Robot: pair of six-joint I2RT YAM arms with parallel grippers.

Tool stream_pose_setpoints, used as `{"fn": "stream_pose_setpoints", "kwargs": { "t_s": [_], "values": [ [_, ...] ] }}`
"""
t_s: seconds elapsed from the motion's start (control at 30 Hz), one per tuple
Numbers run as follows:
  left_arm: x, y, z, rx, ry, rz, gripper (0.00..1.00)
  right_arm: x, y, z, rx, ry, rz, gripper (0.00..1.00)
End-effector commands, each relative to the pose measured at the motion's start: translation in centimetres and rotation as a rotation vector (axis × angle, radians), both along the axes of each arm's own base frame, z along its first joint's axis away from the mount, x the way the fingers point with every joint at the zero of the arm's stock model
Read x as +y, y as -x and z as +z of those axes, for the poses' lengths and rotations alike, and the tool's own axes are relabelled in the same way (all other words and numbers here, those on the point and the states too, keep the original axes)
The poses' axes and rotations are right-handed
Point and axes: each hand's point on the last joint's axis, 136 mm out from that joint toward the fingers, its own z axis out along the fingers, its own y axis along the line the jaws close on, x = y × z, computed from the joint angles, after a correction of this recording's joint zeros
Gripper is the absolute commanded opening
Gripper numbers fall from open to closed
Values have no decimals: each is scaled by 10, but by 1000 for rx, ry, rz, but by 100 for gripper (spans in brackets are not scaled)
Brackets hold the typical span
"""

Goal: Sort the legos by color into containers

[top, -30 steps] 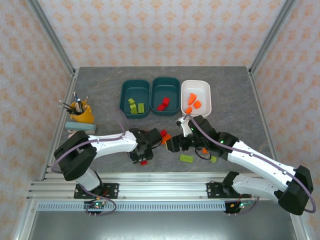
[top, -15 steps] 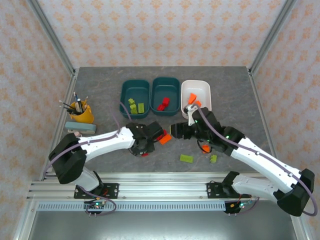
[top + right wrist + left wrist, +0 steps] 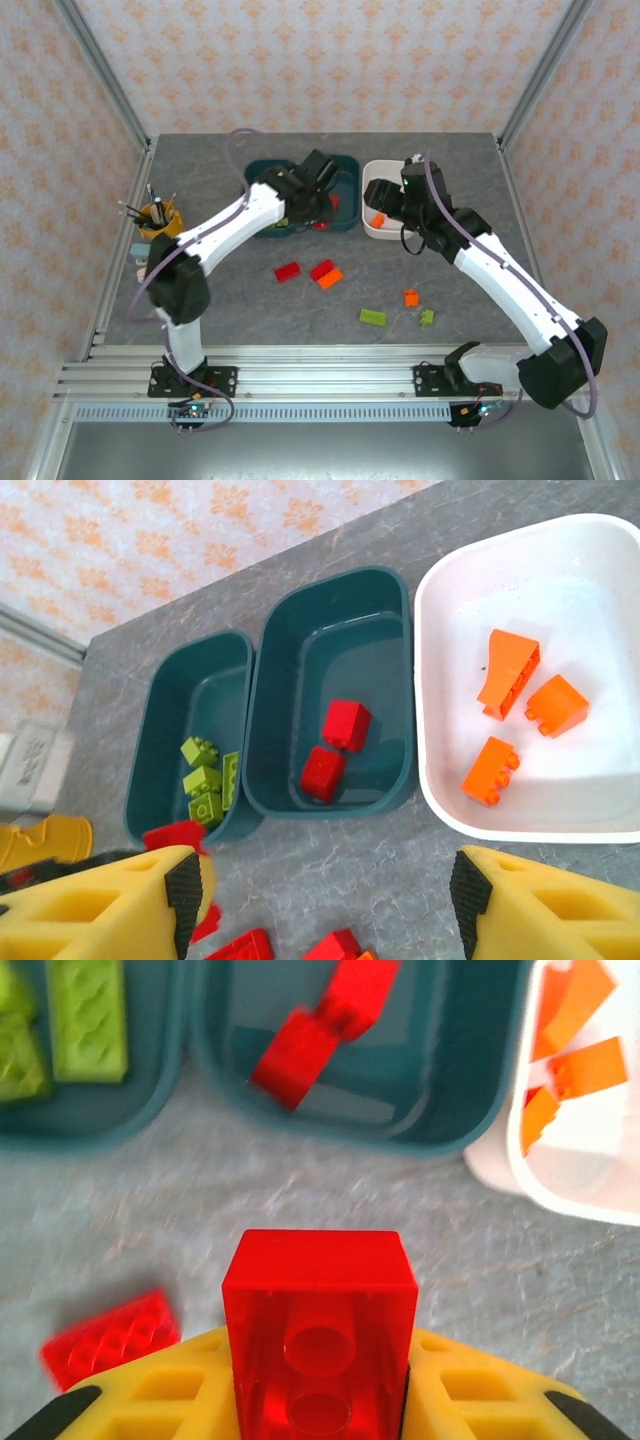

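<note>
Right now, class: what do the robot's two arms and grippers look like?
The left arm and right arm both have white links with black joints and black bases, and a mauve cable loops along each. The left gripper and right gripper have yellow fingers with black pads.

Glossy red plastic lego [image 3: 318, 1340]

Grey stone-look tabletop [image 3: 220, 310], peach floral wallpaper walls [image 3: 330, 60], aluminium corner posts [image 3: 105, 70], even light
</note>
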Motion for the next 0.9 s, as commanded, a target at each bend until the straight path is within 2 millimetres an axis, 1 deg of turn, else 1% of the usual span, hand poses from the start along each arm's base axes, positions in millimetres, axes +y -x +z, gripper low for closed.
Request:
{"fn": "stream_pose_setpoints", "kwargs": {
  "t_s": [0.0, 0.17, 0.27, 0.37, 0.47, 0.53, 0.57, 0.63, 0.7, 0.77, 0.87],
  "values": [
    [-16, -20, -19, 32, -34, -177, 35, -2, -11, 8, 27, -99, -49, 68],
    [-36, -59, -40, 43, 28, -207, 35, -13, -25, -8, 124, -236, -128, 68],
    [-45, -73, -53, 44, 50, -227, 36, -16, -30, -7, 131, -245, -140, 68],
    [-54, -79, -70, 65, 67, -251, 36, -17, -30, -6, 132, -239, -142, 68],
    [-53, -80, -87, 99, 50, -250, 38, -18, -28, -12, 147, -233, -144, 67],
    [-48, -80, -94, 111, 25, -237, 43, -18, -27, -16, 156, -233, -144, 68],
    [-45, -80, -96, 115, 12, -231, 47, -17, -27, -18, 162, -233, -145, 68],
    [-38, -80, -95, 114, -8, -214, 54, -16, -26, -21, 168, -231, -140, 68],
    [-32, -81, -89, 104, -23, -205, 58, -15, -26, -22, 175, -226, -131, 68],
    [-29, -82, -80, 87, -35, -201, 61, -15, -26, -24, 179, -214, -123, 67],
    [-26, -81, -62, 57, -33, -194, 62, -15, -24, -24, 185, -189, -109, 66]
  ]
}}
